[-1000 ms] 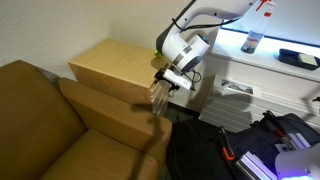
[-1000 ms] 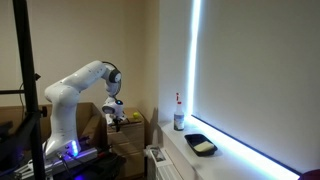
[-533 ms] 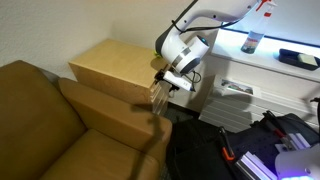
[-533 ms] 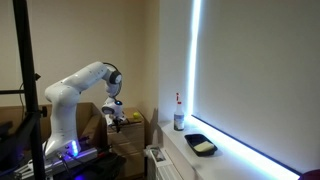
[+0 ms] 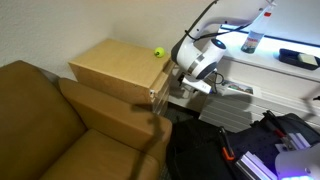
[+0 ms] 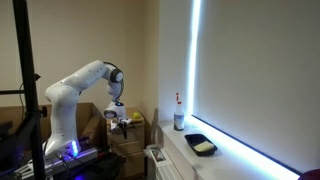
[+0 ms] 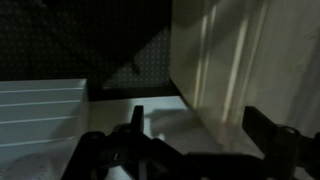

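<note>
Jaws: spread wide with nothing between them; the wrist view shows them low beside a pale wood panel.
Ball: a small green ball (image 5: 158, 52) sits on the cabinet top at its back edge, close to the wall and apart from the jaws.
Surface: a light wood, box-shaped cabinet (image 5: 110, 66), its top otherwise bare.
Neighbours: a brown sofa (image 5: 40, 120) touches one side of the cabinet, and the white arm (image 5: 197, 62) is on the other.
Room: dim, with a cream wall (image 5: 90, 20); a lit white windowsill (image 6: 225, 160) carries a bottle (image 6: 179, 121) and a black tray (image 6: 201, 145).
</note>
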Tool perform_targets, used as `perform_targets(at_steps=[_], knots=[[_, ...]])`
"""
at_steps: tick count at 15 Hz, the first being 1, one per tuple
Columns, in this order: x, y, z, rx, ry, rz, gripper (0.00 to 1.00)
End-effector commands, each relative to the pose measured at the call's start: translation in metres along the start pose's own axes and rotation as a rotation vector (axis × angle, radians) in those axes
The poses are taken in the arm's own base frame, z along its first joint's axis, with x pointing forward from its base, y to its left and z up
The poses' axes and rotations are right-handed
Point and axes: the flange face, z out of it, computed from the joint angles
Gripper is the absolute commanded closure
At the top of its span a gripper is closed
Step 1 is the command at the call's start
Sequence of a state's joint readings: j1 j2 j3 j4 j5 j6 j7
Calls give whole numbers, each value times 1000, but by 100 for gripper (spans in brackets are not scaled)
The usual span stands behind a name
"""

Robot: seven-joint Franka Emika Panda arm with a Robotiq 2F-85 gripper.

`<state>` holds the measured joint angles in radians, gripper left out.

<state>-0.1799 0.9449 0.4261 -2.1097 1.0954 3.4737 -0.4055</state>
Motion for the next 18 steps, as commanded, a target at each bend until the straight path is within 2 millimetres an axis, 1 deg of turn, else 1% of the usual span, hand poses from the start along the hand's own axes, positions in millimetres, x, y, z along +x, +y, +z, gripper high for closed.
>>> perform_targets(at_steps=[1, 2, 3, 4, 6, 8, 10, 11, 12, 13, 16, 17, 18], knots=[[21, 82, -1, -129, 17, 151, 0], [23, 91, -3, -114, -6, 165, 0], [26, 90, -13, -82, -28, 173, 0], [27, 77, -26, -5, -74, 168, 0], [22, 51, -52, 73, -85, 143, 0], [16, 16, -78, 177, -103, 133, 0], [9, -17, -94, 287, -143, 103, 0], [0, -29, -98, 333, -180, 84, 0], [10, -24, -90, 271, -120, 104, 0], [8, -31, -96, 292, -126, 98, 0], [10, -26, -91, 278, -124, 103, 0], [10, -25, -81, 270, -131, 104, 0], [5, -29, -73, 274, -147, 93, 0]])
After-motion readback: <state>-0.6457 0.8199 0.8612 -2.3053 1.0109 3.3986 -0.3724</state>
